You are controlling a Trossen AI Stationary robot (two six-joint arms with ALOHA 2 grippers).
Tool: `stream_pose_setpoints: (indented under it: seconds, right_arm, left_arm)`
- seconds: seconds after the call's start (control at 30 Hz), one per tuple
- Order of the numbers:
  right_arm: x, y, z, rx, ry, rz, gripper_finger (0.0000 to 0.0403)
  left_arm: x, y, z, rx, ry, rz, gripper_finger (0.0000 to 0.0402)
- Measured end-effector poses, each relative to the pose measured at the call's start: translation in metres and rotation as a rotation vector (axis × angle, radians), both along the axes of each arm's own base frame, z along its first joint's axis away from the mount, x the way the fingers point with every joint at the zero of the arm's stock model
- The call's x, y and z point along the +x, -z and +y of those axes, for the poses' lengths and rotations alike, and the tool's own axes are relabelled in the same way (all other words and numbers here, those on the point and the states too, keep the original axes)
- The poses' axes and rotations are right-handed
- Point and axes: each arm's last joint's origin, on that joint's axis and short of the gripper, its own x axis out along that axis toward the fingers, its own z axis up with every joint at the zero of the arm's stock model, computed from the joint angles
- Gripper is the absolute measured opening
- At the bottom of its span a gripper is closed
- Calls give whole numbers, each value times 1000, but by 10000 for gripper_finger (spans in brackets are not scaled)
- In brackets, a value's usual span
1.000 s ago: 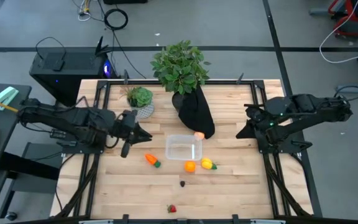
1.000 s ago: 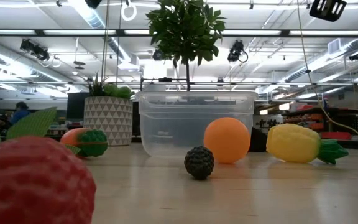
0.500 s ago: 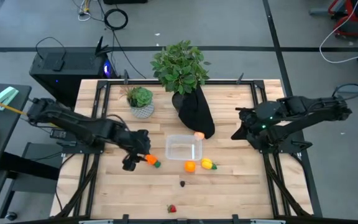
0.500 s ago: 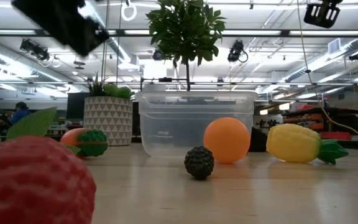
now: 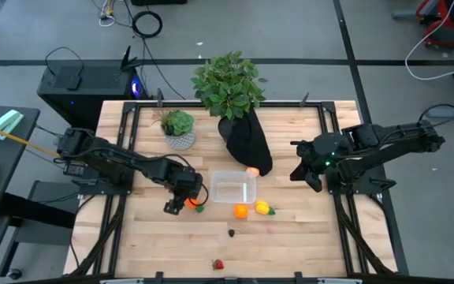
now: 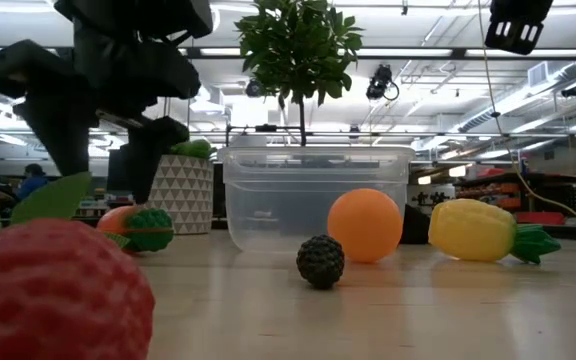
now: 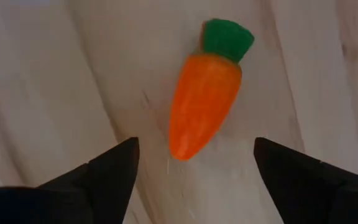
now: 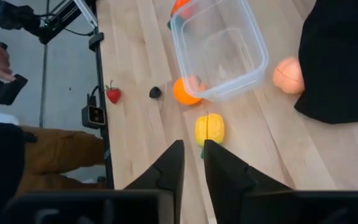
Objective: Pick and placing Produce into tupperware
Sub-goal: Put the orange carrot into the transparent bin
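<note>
Carrot (image 7: 205, 106) lies flat on the wooden table (image 5: 290, 237), green top pointing away from the left wrist camera, orange tip toward it. In the left wrist view it sits in the gap between the two dark fingers (image 7: 104, 174), nearer the far end of that gap, touching neither. Jaws spread wide, nothing held.

High view: left gripper (image 5: 181, 197) directly over the carrot (image 5: 193, 203), just left of the tupperware (image 5: 232, 189). Low view: left gripper (image 6: 103, 140) hangs above the carrot (image 6: 136, 228), fingers apart on either side, tips still clear of the tabletop.

Tupperware clear and empty, near table centre. Orange (image 5: 241, 211) just in front of its near edge, yellow piece (image 5: 264, 208) beside the orange on the right. Peach-coloured ball (image 5: 253, 171) at the container's far right corner, against a black cloth (image 5: 247, 142). Tiny dark piece (image 5: 232, 232) nearer the front edge; strawberry (image 5: 218, 265) at the front edge, well apart.

Right gripper (image 5: 304, 170) held above the table's right side, well apart from the produce; its fingers (image 8: 166, 171) close together with only a narrow slit, gripping nothing.

Small potted plant in white patterned pot (image 5: 179, 130) and larger leafy plant (image 5: 228, 83) at the back.
</note>
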Motion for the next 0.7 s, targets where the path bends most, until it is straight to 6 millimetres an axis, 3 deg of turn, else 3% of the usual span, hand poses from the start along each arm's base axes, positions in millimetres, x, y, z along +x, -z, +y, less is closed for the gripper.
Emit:
stream_pose_setpoints:
  seconds: [0.3,0.7]
  right_arm:
    - [1,0,0,0,14,3,78]
    - [2,-1,0,-8,26,-16,78]
  left_arm:
    - [17,-5,-3,9,128,-195,335]
    - [20,14,-12,-33,188,-126,334]
